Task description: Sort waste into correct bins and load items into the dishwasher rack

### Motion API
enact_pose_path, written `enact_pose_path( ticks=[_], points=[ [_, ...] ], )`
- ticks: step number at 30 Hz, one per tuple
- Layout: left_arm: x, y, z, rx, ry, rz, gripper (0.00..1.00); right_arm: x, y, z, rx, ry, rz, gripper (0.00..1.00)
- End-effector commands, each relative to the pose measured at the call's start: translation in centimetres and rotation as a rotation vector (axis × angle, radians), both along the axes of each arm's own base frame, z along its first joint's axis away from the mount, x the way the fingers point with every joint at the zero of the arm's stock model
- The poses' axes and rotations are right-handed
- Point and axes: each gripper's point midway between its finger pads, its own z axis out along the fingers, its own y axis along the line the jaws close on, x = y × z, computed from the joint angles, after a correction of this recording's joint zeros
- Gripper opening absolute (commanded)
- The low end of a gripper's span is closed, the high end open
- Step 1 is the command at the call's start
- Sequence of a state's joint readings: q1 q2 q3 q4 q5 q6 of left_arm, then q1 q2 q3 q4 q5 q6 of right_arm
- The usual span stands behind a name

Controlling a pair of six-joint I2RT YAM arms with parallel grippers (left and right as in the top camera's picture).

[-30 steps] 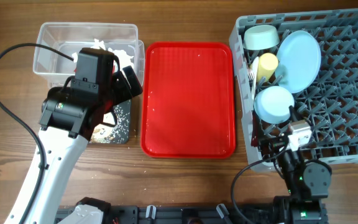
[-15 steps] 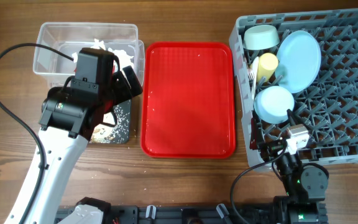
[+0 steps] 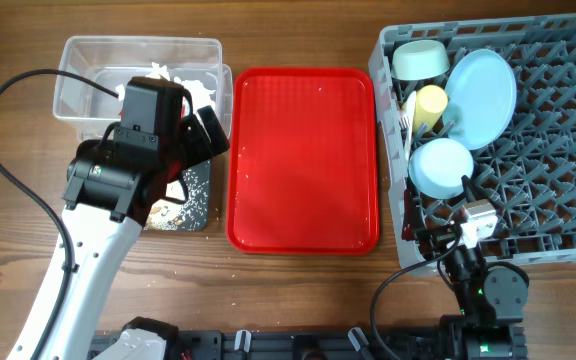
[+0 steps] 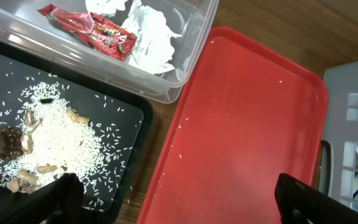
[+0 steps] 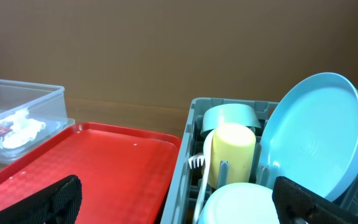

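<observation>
Wood-grain table bears flat red tray, latticed grey rack.

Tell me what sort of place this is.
Probably a lab mock-up of a dish-clearing station: a grey plastic lattice dishwasher rack on a wooden table, a flat red serving tray, and a clear rectangular plastic waste tub.

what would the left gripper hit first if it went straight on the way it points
Probably the red tray, at its left rim. The open left gripper points down, and that rim lies midway between its fingers, just right of the black tray. Nothing shows in between, though depth is unclear.
</observation>
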State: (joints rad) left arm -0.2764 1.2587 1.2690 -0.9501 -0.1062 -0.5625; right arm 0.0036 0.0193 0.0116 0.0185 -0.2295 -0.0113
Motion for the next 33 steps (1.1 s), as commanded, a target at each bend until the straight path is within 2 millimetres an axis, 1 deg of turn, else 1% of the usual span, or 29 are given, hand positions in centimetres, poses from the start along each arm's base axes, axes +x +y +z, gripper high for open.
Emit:
enact_pose_path(
  ticks=[1, 3, 5, 6, 7, 9, 12, 13, 16, 18, 19, 20, 23, 28, 33],
  points=[
    [0.1, 0.1, 0.2, -0.002, -0.006, -0.001, 1.0, -0.1, 0.2, 0.0, 0.013, -0.003, 0.012, 1.0],
    [0.0, 0.1, 0.2, -0.001, -0.001, -0.001, 1.0, -0.1, 0.2, 0.0, 0.013, -0.003, 0.012, 1.0],
    [-0.7, 0.8, -0.1, 0.028, 0.019, 0.011, 1.0, -0.1, 0.2, 0.0, 0.013, -0.003, 0.012, 1.0],
    [-0.7, 1.8, 0.5, 0.063, -0.004, 0.044, 1.0, -0.1, 0.2, 0.0, 0.013, -0.003, 0.012, 1.0],
    [-0.9, 2.2, 1.0, 0.07, -0.023, 0.057, 1.0, -0.1, 0.2, 0.0, 0.013, -0.003, 0.012, 1.0],
    [-1.0, 2.6, 1.8, 0.059, -0.059, 0.071, 1.0, -0.1, 0.2, 0.0, 0.013, -0.003, 0.012, 1.0],
    [-0.2, 3.2, 2.8, 0.004, -0.161, 0.091, 1.0, -0.1, 0.2, 0.0, 0.013, -0.003, 0.012, 1.0],
    [0.1, 3.0, 3.1, -0.018, -0.206, 0.058, 1.0, -0.1, 0.2, 0.0, 0.013, -0.003, 0.012, 1.0],
    [0.9, 1.7, 4.4, -0.036, -0.389, -0.14, 1.0, -0.1, 0.2, 0.0, 0.013, -0.003, 0.012, 1.0],
    [0.8, 1.0, 4.8, -0.025, -0.518, -0.246, 1.0, -0.1, 0.2, 0.0, 0.013, -0.003, 0.012, 1.0],
    [0.4, 1.0, 4.8, -0.015, -0.584, -0.281, 1.0, -0.1, 0.2, 0.0, 0.013, -0.003, 0.012, 1.0],
    [0.1, 1.2, 4.6, -0.01, -0.617, -0.282, 1.0, -0.1, 0.2, 0.0, 0.013, -0.003, 0.012, 1.0],
    [-1.4, 2.2, 3.1, 0.004, -0.707, -0.255, 1.0, -0.1, 0.2, 0.0, 0.013, -0.003, 0.012, 1.0],
    [-4.5, 4.0, -0.8, 0.022, -0.807, -0.198, 1.0, -0.1, 0.2, 0.0, 0.013, -0.003, 0.012, 1.0],
    [-6.2, 4.9, -2.8, 0.052, -0.898, -0.164, 1.0, -0.1, 0.2, 0.0, 0.013, -0.003, 0.012, 1.0]
  ],
)
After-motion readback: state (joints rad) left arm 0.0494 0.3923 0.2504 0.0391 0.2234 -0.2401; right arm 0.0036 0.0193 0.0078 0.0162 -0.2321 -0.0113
